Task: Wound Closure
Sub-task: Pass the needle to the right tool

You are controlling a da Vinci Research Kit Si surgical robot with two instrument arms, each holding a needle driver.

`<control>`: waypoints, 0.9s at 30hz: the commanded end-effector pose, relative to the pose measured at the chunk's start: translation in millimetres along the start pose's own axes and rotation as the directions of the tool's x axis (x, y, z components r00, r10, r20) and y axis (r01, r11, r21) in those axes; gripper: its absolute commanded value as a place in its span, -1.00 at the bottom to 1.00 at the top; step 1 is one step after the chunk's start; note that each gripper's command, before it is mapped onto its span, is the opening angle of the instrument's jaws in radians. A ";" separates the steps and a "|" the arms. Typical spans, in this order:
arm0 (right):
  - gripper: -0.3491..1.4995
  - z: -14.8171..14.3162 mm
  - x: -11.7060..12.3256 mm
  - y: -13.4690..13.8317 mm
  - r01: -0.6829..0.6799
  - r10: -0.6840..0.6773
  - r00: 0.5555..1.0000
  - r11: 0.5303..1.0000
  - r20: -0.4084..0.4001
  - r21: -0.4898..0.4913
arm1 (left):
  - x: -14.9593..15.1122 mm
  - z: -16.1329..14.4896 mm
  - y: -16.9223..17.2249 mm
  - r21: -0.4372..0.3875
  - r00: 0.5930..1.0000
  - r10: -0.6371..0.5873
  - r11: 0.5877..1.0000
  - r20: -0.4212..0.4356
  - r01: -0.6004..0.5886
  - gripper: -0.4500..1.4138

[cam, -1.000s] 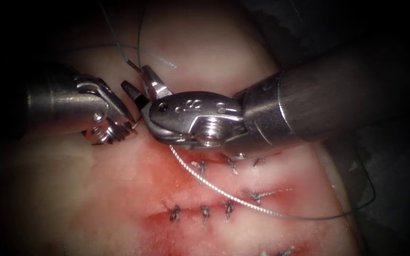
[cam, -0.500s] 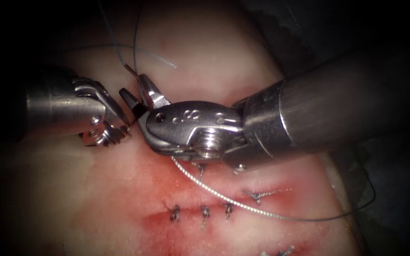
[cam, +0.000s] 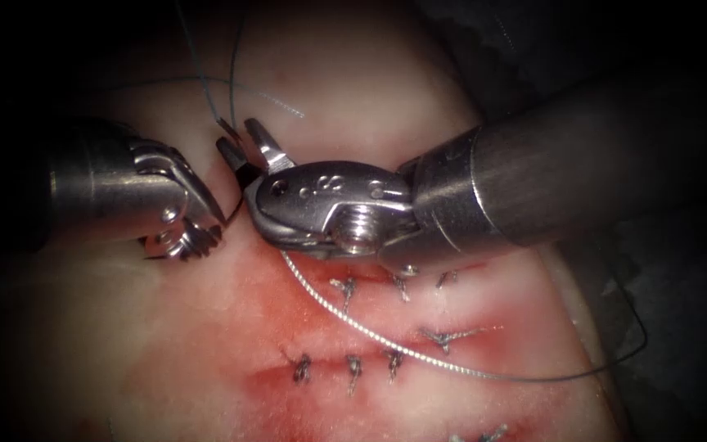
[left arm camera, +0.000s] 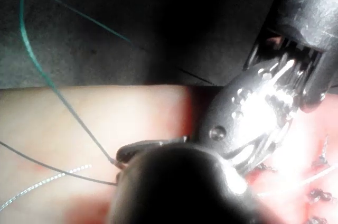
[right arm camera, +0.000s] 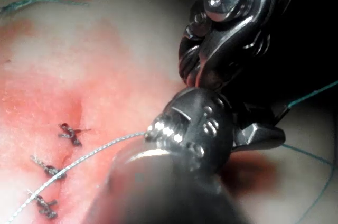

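Nearest you, at 6 o'clock in the endoscope view, a closed cut [cam: 333, 366] runs across the tissue [cam: 353, 90] with four dark stitches [cam: 352, 372] over it. More stitches sit in a second row just beyond. Red fluid [cam: 276, 315] stains the surface around them.

A glinting thread [cam: 370, 331] crosses between the two rows. It comes from under your right tool's wrist and sweeps off towards 4 o'clock.

Your right tool [cam: 245, 147] comes in from 3 o'clock and reaches just past centre. Its jaws are a little apart and I see nothing clamped between them. The wrist carries small stamped marks [cam: 327, 185], perhaps an "8" or an "S", which I cannot read with confidence.

Your left tool [cam: 190, 237] lies at 9 o'clock, its tip close beside the right tool's wrist. What it holds I cannot tell.

A thin dark curve [cam: 239, 205] runs between the two tools. Whether that is the needle I cannot tell.

Farther off, towards 11 o'clock, fine thread strands [cam: 206, 90] come down to a dark end just beside the right tool's jaw tips.
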 end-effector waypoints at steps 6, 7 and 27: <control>-1.00 1.9 0.8 1.8 0.010 -0.009 1.000 0.999 0.016 -0.047 | -1.1 0.2 -0.1 0.000 1.000 0.002 1.000 0.003 -0.002 -1.00; -1.00 1.9 0.8 1.8 0.010 -0.009 1.000 0.999 0.016 -0.047 | -1.1 0.2 -0.1 0.000 1.000 0.002 1.000 0.003 -0.002 -1.00; -1.00 -3.9 -4.9 -15.4 0.306 -0.248 0.949 0.874 0.195 -0.377 | -4.2 -13.6 13.9 0.768 0.657 -0.617 0.634 0.433 0.089 0.50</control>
